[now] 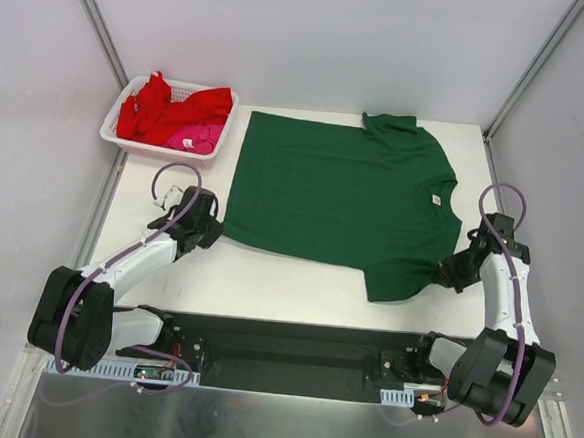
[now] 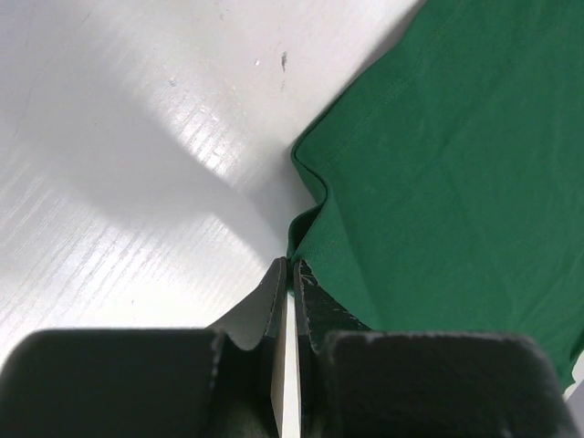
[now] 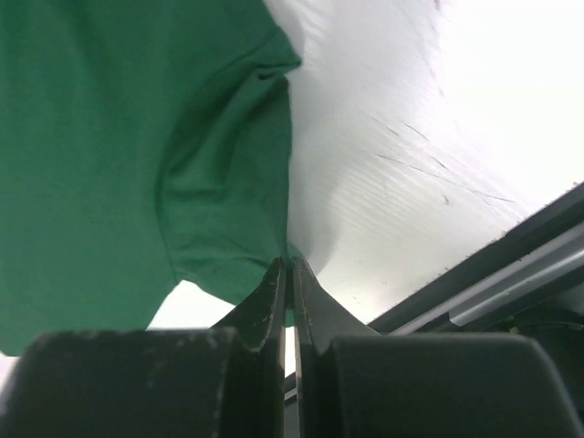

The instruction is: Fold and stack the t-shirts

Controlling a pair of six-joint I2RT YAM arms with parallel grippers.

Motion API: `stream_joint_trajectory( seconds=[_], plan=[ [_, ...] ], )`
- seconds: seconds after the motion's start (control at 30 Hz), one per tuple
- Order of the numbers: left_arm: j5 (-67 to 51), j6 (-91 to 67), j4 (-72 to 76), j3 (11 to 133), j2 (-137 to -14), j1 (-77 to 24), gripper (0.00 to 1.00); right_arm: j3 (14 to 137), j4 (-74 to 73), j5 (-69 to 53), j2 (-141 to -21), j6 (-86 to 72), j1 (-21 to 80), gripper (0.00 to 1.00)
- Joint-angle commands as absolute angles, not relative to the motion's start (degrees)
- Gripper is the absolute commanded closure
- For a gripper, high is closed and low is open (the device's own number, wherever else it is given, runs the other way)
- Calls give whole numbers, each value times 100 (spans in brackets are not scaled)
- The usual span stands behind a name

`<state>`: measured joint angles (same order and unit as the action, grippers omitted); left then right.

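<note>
Pinching green t-shirt (image 1: 339, 197) hem and sleeve, jaws closed

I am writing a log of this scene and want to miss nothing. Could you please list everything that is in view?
green t-shirt: one, dark green, spread flat on the middle of the table
red t-shirts: number unclear, bright red, crumpled in the basket
pink t-shirt: one, magenta, in the basket, partly covered by red
basket: one, white mesh, far left corner of the table
table: one, white
left gripper: one, black, shut on the green t-shirt's near hem corner
right gripper: one, black, shut on its near sleeve
</note>
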<state>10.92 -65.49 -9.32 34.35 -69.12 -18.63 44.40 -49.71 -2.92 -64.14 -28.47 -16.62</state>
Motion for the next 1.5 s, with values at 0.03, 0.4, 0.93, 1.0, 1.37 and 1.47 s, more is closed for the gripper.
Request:
stream_joint_trajectory(
  seconds=[0.03, 0.4, 0.93, 1.0, 1.37, 1.47],
  plan=[
    [1151, -6838, -1266, 3612, -6952, -1802, 100, 5009, -4764, -501, -6302, -2953, -1617, 99],
    [1213, -6689, -1336, 4042, -7180, -1582, 100, 6002, -4509, -668, -6794, -2971, -1608, 99],
    [1459, -6302, -1327, 4544, -7673, -1538, 100, 6451, -4228, -448, -7462, -2637, -1635, 99],
    [1459, -6310, -1336, 4561, -7673, -1538, 100, 6407, -4088, -553, -7514, -2654, -1626, 99],
    [1389, -6556, -1353, 4658, -7796, -1538, 100, 6662, -3876, -809, -7866, -2681, -1626, 99],
    [1371, -6670, -1371, 4719, -7866, -1538, 100, 6794, -3885, -861, -7954, -2681, -1626, 99]
  ],
)
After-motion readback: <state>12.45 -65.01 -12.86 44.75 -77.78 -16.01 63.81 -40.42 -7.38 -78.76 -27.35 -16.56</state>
